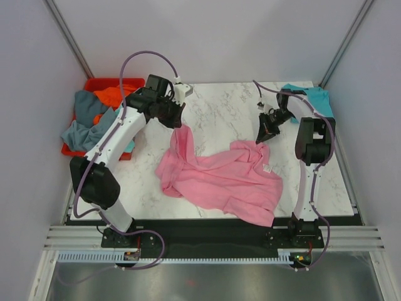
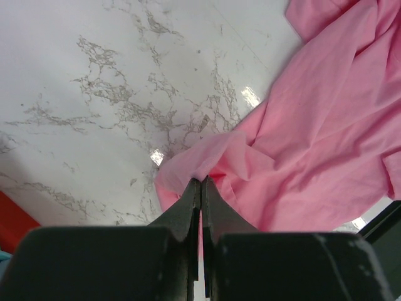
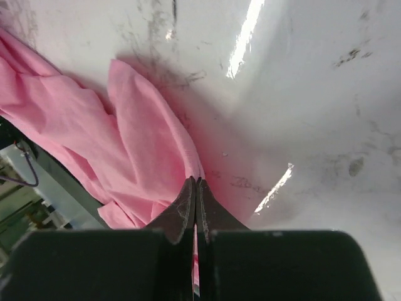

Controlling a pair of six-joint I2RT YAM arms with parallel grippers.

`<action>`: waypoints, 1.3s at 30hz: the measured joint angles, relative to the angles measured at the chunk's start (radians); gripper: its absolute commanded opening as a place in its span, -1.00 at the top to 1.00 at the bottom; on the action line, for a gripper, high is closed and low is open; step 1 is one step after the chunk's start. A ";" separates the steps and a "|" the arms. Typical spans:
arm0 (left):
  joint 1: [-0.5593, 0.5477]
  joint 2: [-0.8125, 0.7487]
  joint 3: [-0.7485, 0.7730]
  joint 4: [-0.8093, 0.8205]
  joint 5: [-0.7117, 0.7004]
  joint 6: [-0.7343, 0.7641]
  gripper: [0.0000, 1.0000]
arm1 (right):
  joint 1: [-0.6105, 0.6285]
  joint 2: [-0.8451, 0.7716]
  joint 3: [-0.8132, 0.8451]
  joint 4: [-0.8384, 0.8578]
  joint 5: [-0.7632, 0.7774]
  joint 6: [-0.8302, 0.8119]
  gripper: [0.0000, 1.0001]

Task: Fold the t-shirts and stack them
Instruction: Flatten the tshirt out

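A pink t-shirt (image 1: 219,179) lies crumpled in the middle of the marble table. My left gripper (image 1: 178,124) is shut on the shirt's upper left edge (image 2: 207,163), with pink cloth pinched between the fingers. My right gripper (image 1: 262,139) is shut on the shirt's upper right edge (image 3: 156,157). A teal-turquoise shirt (image 1: 313,99) lies folded at the table's far right corner. Grey-blue (image 1: 84,122) and orange (image 1: 109,97) shirts are heaped in the bin at left.
A red plastic bin (image 1: 100,84) stands at the table's left edge, behind my left arm. Bare marble table (image 1: 219,113) shows between the two grippers. Grey walls close in both sides.
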 measured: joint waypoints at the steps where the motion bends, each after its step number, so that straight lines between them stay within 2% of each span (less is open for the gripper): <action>1: 0.000 -0.003 0.001 0.002 0.000 0.000 0.96 | 0.000 -0.016 0.011 -0.003 0.008 0.000 1.00; 4: 0.001 0.000 0.040 -0.002 -0.003 0.000 0.96 | 0.001 -0.060 0.105 -0.002 0.029 -0.002 1.00; 8: 0.001 0.021 0.170 0.005 -0.008 0.000 0.96 | -0.005 -0.152 0.227 0.032 0.056 -0.004 1.00; 12: 0.003 0.026 0.280 0.028 -0.001 0.000 0.96 | -0.016 -0.307 0.212 0.052 0.068 -0.010 1.00; 15: 0.005 0.026 0.301 0.038 0.011 -0.005 0.96 | -0.021 -0.463 0.085 0.037 0.065 -0.022 1.00; 19: 0.005 0.026 0.292 0.034 0.034 -0.015 0.96 | -0.014 -0.647 -0.180 -0.002 0.037 -0.030 1.00; 20: 0.005 0.026 0.288 0.034 0.041 -0.016 0.96 | -0.006 -0.678 -0.251 -0.024 0.030 -0.030 0.90; 22: 0.005 0.026 0.275 0.034 0.055 -0.020 0.96 | 0.021 -0.711 -0.380 -0.049 0.024 -0.025 0.43; 23: 0.005 0.026 0.266 0.034 0.059 -0.022 0.96 | 0.033 -0.712 -0.416 -0.064 0.026 -0.026 0.11; 24: 0.005 0.026 0.259 0.034 0.062 -0.023 0.96 | 0.047 -0.707 -0.448 -0.076 0.028 -0.019 -0.04; 26: 0.005 0.026 0.245 0.032 0.063 -0.024 0.96 | 0.069 -0.675 -0.449 -0.097 0.027 -0.017 -0.22; 33: 0.005 0.026 0.241 0.029 0.064 -0.024 0.96 | 0.032 -0.480 -0.204 -0.051 0.054 0.004 -0.20; 39: 0.005 0.026 0.238 0.029 0.061 -0.024 0.96 | -0.072 -0.285 -0.161 0.021 0.048 0.052 -0.11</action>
